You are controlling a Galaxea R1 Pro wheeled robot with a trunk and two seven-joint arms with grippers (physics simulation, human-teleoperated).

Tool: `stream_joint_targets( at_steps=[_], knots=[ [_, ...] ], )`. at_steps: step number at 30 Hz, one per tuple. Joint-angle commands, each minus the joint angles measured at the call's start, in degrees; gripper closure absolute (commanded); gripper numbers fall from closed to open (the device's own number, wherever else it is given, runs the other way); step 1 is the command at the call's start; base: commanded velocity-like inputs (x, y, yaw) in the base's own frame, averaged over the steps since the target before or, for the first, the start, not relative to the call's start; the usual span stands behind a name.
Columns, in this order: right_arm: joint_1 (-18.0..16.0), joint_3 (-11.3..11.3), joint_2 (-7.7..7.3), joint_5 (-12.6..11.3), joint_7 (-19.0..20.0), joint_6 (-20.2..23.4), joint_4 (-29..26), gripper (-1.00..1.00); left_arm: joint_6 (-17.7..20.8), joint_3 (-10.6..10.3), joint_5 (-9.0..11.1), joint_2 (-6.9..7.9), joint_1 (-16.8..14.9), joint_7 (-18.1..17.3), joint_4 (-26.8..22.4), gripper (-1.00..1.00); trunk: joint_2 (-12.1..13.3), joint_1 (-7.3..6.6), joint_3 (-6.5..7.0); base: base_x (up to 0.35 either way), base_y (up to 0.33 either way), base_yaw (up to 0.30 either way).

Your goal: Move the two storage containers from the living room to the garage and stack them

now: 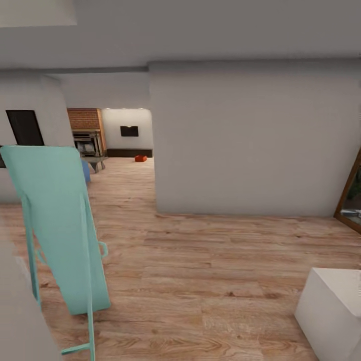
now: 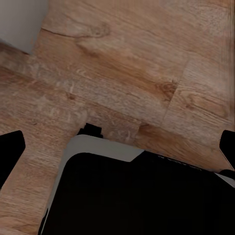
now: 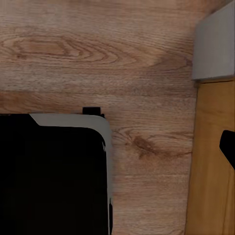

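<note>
Far down the hall, an orange-red storage container (image 1: 141, 158) sits on the living room's pale wood floor (image 1: 125, 173), in front of a low dark cabinet (image 1: 129, 152). The garage is out of view. In the left wrist view my left gripper (image 2: 118, 149) hangs open above the wood planks and the robot's black base (image 2: 137, 196), its dark fingertips (image 2: 11, 152) at the picture's two edges. My right gripper (image 3: 117, 149) also hangs over the planks, open and holding nothing, with one fingertip (image 3: 228, 149) showing.
A teal folding stand (image 1: 60, 225) leans close at my left. A white wall block (image 1: 250, 140) fills the middle, with the passage to the living room left of it. A white box (image 1: 331, 311) stands at lower right. The brick fireplace (image 1: 85, 125) and black TV (image 1: 129, 131) lie beyond.
</note>
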Motion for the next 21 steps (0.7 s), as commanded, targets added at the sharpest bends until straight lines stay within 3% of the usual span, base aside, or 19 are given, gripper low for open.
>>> stream_joint_targets(
  at_steps=[1,7,15,21],
  knots=[
    [-0.06,0.49,0.02,-0.51,-0.03,-0.31,0.18,-1.00,-0.16,-0.35,0.35,-0.02,0.00,0.18,0.01,-1.00,-0.02,0.05,-0.01,0.324,0.000,-0.210],
    [-0.06,0.48,0.02,-0.51,-0.03,-0.30,0.18,-1.00,-0.16,-0.35,0.35,-0.05,0.00,0.18,0.02,-1.00,-0.02,0.05,-0.01,0.324,0.000,-0.215],
    [-0.06,0.61,0.53,-0.19,0.03,-0.29,0.18,-1.00,-0.10,-0.35,0.35,-0.08,0.00,0.18,-0.01,-1.00,-0.02,0.05,-0.01,0.324,0.000,-0.037],
    [-0.06,2.35,0.82,4.15,0.00,-0.26,0.18,-1.00,-0.16,-0.35,0.35,-0.13,0.00,0.18,0.03,-1.00,-0.02,0.05,-0.01,0.324,0.000,-0.002]
  ],
)
